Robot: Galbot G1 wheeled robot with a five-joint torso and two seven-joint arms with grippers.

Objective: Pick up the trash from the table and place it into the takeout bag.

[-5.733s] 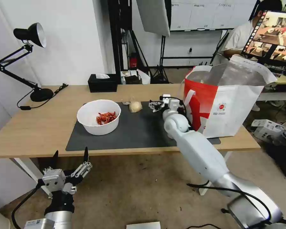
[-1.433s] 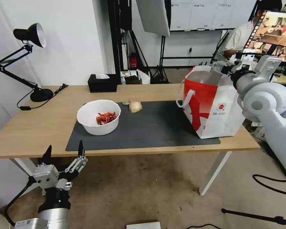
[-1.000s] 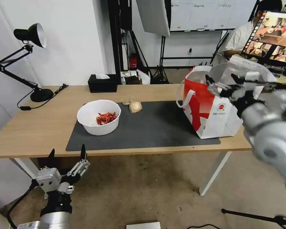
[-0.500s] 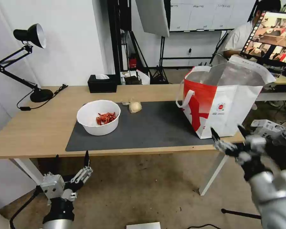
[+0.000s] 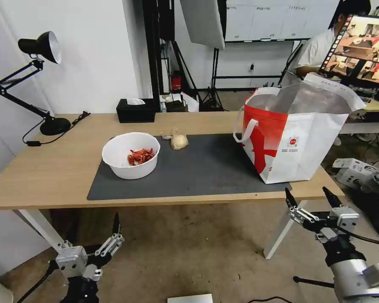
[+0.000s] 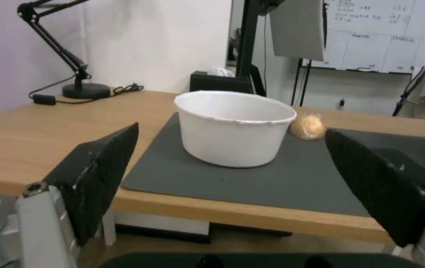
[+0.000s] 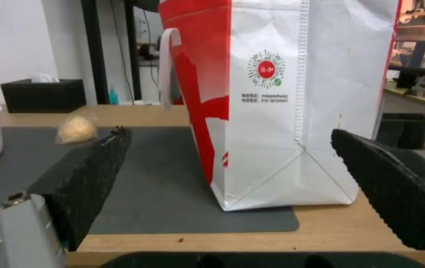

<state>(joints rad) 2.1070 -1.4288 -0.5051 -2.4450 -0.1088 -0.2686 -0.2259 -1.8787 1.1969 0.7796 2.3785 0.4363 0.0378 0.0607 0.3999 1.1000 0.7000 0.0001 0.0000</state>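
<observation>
- Step in hand, as judged: between picks. Both grippers are in front of the table's (image 5: pixel 42 176) near edge and higher than its top, and neither is carrying anything.
- Right gripper (image 5: pixel 312 201): jaws spread wide, nothing between them. The takeout bag (image 5: pixel 297 139) stands directly ahead of it, at the right end of the dark mat (image 5: pixel 206 172).
- Left gripper (image 5: pixel 94 225): jaws likewise wide apart and empty. The white bowl (image 5: pixel 131 155) of red shell scraps sits ahead of and below it on the mat.
- The small clear bag with a beige lump (image 5: pixel 179 141) lies beyond the bowl, well apart from both grippers, nearer the left one.
- Remaining trash on the table: the bowl and the small bag.
- Next move, in my judgement: an arm must reach forward and down and close on the bowl's rim or on the small bag. The bowl must be kept level so the scraps do not spill, then lifted over the bag's tall rim.
- Markings: a round red logo (image 7: pixel 267 69) on the bag's white side, with two lines of small print beneath, too small to read. No other legible writing.
</observation>
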